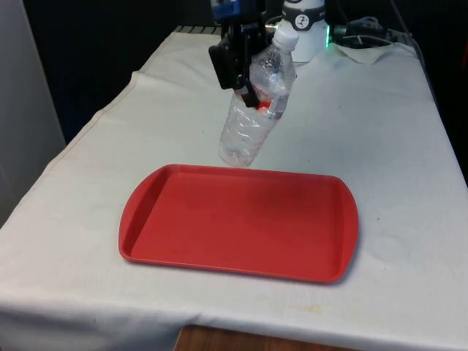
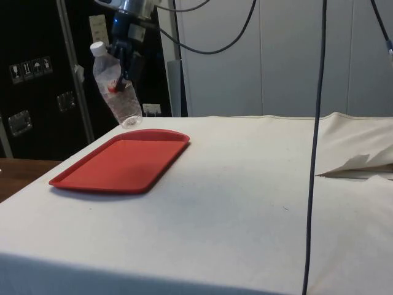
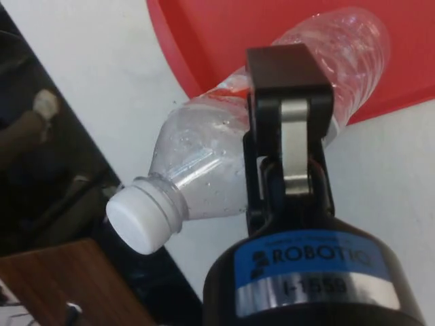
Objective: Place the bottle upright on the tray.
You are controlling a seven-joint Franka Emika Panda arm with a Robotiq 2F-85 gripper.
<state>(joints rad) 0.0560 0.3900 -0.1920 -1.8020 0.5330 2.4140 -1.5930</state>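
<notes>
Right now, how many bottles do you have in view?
1. A clear plastic bottle with a white cap, held tilted in the air by the end effector, just beyond the far edge of the red tray. I see no others on the table.

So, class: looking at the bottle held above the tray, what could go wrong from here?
1. The bottle hangs tilted in the tool; released like this, it would probably topple.
2. It sits near the far rim of the red tray, so it might land on the rim or the cloth.
3. The thin clear plastic may slip or buckle in the grip.
</notes>
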